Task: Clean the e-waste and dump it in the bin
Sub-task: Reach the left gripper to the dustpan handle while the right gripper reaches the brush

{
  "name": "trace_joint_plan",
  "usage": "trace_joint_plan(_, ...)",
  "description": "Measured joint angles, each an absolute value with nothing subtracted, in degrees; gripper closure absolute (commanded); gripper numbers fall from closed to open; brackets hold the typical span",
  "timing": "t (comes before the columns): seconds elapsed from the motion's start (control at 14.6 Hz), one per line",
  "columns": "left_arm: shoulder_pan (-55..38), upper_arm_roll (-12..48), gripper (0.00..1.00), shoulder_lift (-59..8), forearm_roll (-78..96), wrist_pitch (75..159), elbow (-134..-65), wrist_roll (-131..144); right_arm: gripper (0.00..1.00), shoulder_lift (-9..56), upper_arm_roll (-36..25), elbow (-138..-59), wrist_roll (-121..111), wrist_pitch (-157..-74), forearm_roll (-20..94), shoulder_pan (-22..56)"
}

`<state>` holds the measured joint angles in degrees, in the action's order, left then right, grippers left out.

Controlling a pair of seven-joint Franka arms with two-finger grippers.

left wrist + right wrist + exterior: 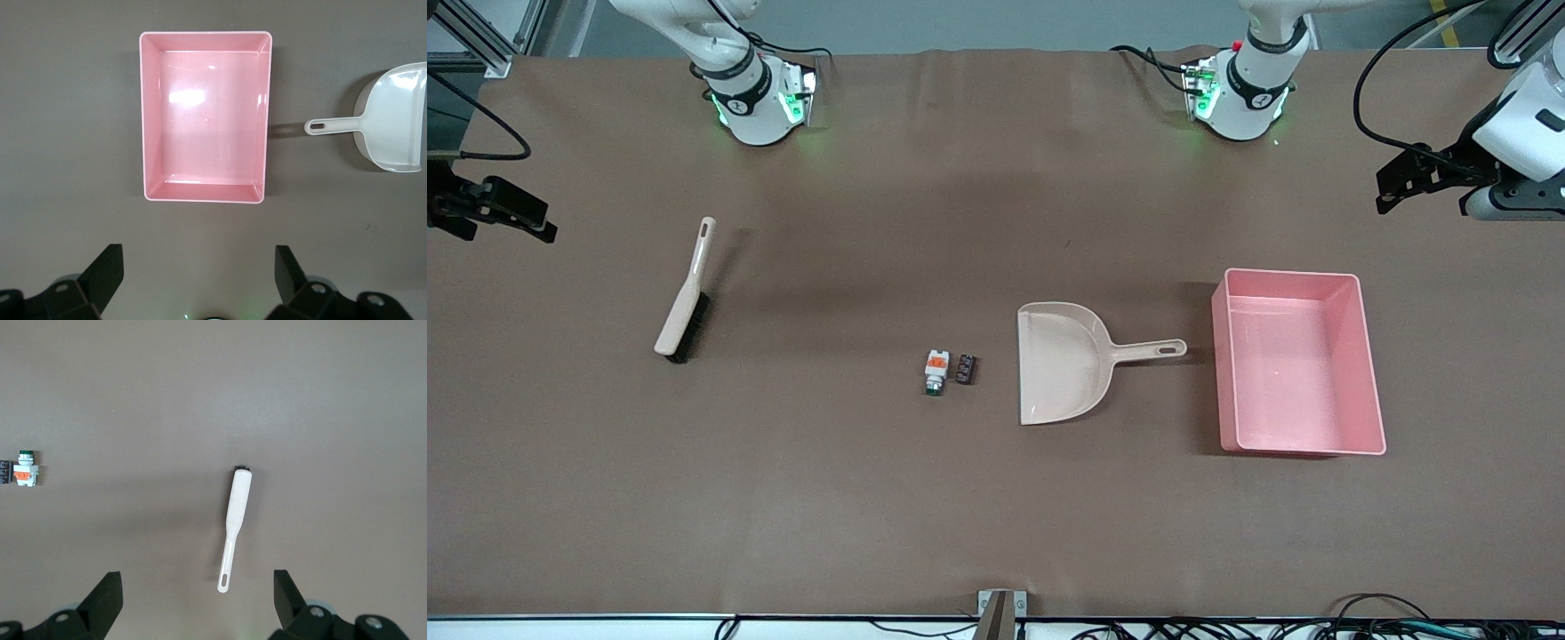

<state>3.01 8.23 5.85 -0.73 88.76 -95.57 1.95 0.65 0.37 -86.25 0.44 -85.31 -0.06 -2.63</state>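
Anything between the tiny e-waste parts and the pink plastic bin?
Yes: the beige plastic dustpan, handle toward the pink bin, e-waste parts at its mouth side. Front view.

Dustpan (1063, 360) between e-waste (950, 370), bin (1296, 364)

The table (871, 498) wears a matt brown covering, smooth with faint creases. The bin (1371, 373) is glossy pink plastic (light glares off its floor). The dustpan (1063, 364) is smooth beige plastic with a soft sheen. The brush (685, 298) has a pale plastic handle and dark bristles.
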Motion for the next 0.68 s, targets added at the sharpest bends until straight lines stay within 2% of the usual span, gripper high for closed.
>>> trace_joint_plan(0.48,2.9,8.3,0.0,4.9,-0.7,89.1,-94.6,1.6,0.0,0.7,0.4,-86.2,0.5,-85.2,-0.1,-2.6)
trace_joint_plan(0.68,2.4,8.8,0.0,1.6,-0.7,93.7,-94.4,-4.6,0.0,0.7,0.4,-86.3,0.5,-84.9,0.1,-2.6)
